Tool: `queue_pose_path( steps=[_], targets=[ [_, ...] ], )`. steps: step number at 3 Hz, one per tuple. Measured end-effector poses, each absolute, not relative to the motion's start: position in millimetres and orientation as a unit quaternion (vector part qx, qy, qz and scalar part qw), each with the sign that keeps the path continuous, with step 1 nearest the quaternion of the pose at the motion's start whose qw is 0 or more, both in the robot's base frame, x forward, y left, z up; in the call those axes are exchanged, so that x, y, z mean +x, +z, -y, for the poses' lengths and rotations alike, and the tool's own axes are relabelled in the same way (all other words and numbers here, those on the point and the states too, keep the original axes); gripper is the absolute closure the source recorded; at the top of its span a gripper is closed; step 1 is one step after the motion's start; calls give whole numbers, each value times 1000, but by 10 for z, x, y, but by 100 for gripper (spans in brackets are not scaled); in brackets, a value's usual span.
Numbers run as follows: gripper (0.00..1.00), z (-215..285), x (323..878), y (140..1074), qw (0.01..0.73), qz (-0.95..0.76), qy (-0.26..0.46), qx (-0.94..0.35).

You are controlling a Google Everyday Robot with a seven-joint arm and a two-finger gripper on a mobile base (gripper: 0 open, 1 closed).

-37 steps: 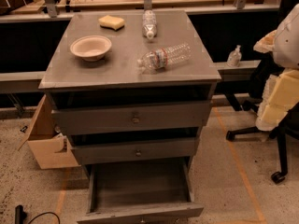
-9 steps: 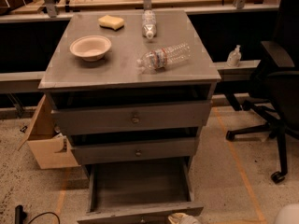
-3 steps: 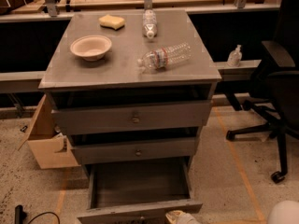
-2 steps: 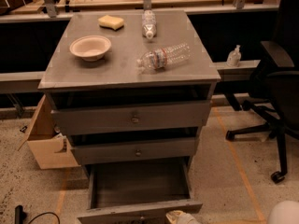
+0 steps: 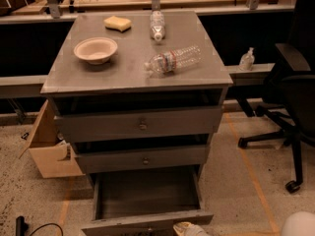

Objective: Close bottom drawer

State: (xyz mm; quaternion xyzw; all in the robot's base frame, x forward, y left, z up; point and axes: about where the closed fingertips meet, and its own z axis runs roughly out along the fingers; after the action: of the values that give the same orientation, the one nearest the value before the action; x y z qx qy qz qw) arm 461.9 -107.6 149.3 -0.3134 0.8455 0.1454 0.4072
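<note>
The bottom drawer [image 5: 147,195] of the grey cabinet is pulled far out and its plain grey box is empty. Its front panel [image 5: 147,223] runs along the bottom edge of the camera view; its knob shows just above that edge. The middle drawer [image 5: 142,159] and the top drawer [image 5: 140,124] stand slightly out. My gripper [image 5: 189,228] shows only as a pale tip at the bottom edge, just in front of the right part of the bottom drawer's front. A white part of my arm [image 5: 298,225] is at the bottom right corner.
On the cabinet top [image 5: 64,77] are a paper bowl [image 5: 95,49], a yellow sponge [image 5: 117,23] and two plastic bottles [image 5: 172,60] [image 5: 157,24]. A cardboard box [image 5: 49,146] stands at the cabinet's left. A black office chair [image 5: 290,102] stands at the right. A black cable [image 5: 29,227] lies bottom left.
My gripper tip and white arm part have come down to the bottom edge near the drawer front, lately shifting only slightly. The bottom drawer is still open.
</note>
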Motion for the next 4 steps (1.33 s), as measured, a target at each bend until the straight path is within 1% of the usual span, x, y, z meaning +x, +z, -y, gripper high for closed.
queue_pose_path(
  steps=[1, 4],
  targets=[
    [100, 989, 4620, 1473, 406, -843, 155, -316],
    [100, 931, 4619, 1465, 405, -841, 162, -319]
  ],
)
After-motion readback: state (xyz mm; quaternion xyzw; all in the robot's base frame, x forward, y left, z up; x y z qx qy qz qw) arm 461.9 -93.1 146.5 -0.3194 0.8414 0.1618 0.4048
